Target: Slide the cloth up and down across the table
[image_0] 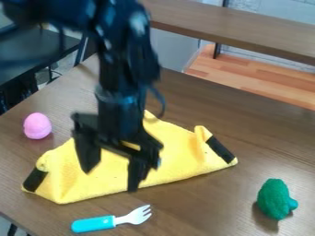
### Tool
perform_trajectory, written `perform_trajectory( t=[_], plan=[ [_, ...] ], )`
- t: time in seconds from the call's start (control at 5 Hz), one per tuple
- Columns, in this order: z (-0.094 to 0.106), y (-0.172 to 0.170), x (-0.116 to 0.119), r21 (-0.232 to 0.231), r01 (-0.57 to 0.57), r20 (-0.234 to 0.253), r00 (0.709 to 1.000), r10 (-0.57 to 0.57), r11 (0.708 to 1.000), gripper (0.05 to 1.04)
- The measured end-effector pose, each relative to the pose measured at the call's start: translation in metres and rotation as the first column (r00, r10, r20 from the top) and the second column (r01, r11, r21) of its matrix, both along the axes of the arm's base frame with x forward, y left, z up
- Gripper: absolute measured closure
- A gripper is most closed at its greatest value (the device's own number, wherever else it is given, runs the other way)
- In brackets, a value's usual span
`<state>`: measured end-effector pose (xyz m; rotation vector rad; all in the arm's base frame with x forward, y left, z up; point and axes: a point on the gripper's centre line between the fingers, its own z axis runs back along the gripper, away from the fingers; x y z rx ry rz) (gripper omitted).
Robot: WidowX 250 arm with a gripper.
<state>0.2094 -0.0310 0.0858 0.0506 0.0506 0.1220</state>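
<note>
Evidently, the gripper (109, 180) hangs over the yellow cloth (178, 159) left of centre, its fingers spread, presumably so they can close on a fold. The fork (111, 222) lies just below, where a downward slide could catch it.

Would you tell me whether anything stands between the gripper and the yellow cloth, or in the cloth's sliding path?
Nothing visible stands between the open black gripper and the yellow cloth below it. A fork with a turquoise handle lies just off the cloth's near edge, so it would likely obstruct a slide that way.
</note>
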Motion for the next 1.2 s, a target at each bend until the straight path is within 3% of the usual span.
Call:
perform_trajectory(
  t=[0.2, 0.4, 0.6, 0.8, 1.0, 1.2],
  plan=[
    [-0.038, 0.010, 0.026, 0.082, 0.026, 0.038, 0.999, -0.029, 0.996, 0.084],
    [-0.050, 0.026, 0.045, 0.044, 0.021, 0.110, 0.994, -0.026, 0.999, 0.084],
    [-0.050, 0.042, 0.055, -0.026, 0.088, 0.203, 0.976, -0.081, 0.996, 0.084],
    [-0.030, 0.067, 0.059, -0.104, 0.130, 0.343, 0.935, -0.087, 0.986, 0.084],
    [-0.032, 0.076, 0.066, -0.098, 0.130, 0.384, 0.920, -0.083, 0.987, 0.084],
    [-0.057, 0.070, 0.071, -0.045, 0.110, 0.331, 0.939, -0.089, 0.993, 0.084]
  ],
)
